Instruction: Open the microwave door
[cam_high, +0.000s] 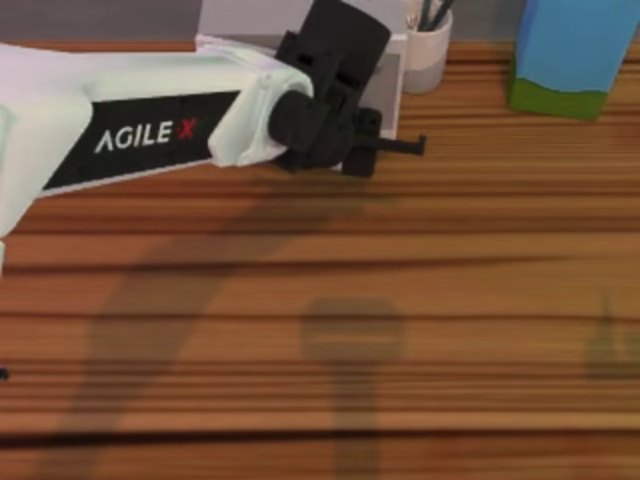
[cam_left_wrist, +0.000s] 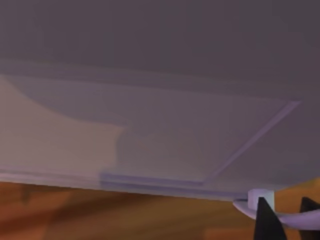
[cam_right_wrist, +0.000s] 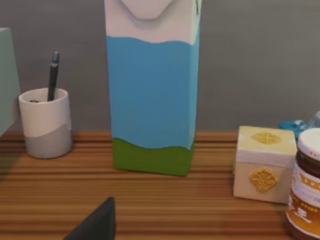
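Microwave door: flat light-grey panel with a paler window, filling our left wrist view at close range, its lower edge just above the wooden table. Microwave: silver-grey box at the far edge of the table, left of centre in the top view, largely covered by our left arm. Handle: a slim white bar at the door's edge, seen only in part; it seems to sit between two dark fingertips, though the view is too tight to be sure of contact. Left gripper: at the front right corner of the microwave, fingers pointing forward at the door; we cannot tell whether it is released or clenched. Cup: white and grey, holding pens, just right of the microwave. Carton: blue and green, further right of the microwave, beyond the cup. Box: cream with gold emblems, right of the carton. Jar: labelled, white lid, just beside the box. Right gripper: only a dark tip shows in its own wrist view, well apart from the microwave; state not discernible.
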